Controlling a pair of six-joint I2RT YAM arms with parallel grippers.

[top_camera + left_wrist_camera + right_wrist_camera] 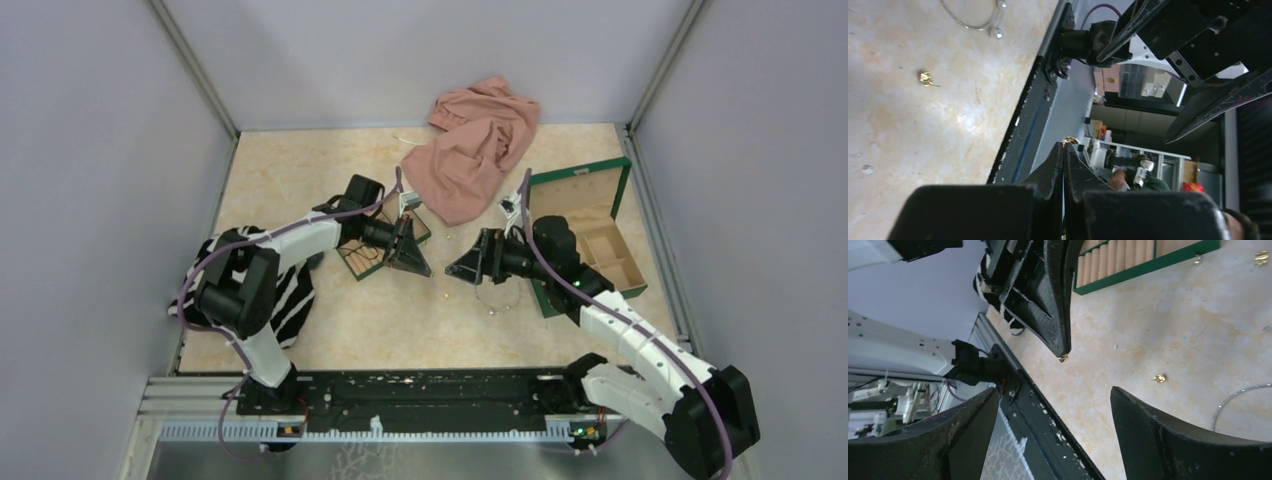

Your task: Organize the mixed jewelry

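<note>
You have a pink cloth (475,150) behind both arms, a green box (590,235) by the right arm and a tray (1148,267) under the left. Your left gripper (1064,150) is pressed together on what looks like a gold stud (1069,140). Your right gripper (462,270) is spread, facing it. The chain (497,300) lies on the table (400,330) just beside the right gripper, with a loose stud (1160,378) between the grippers. Only the wrist views show the pinched piece.

My bench is a beige marbled tabletop (300,170) boxed in by plain grey walls (100,150) and aluminium corner posts (197,65).
</note>
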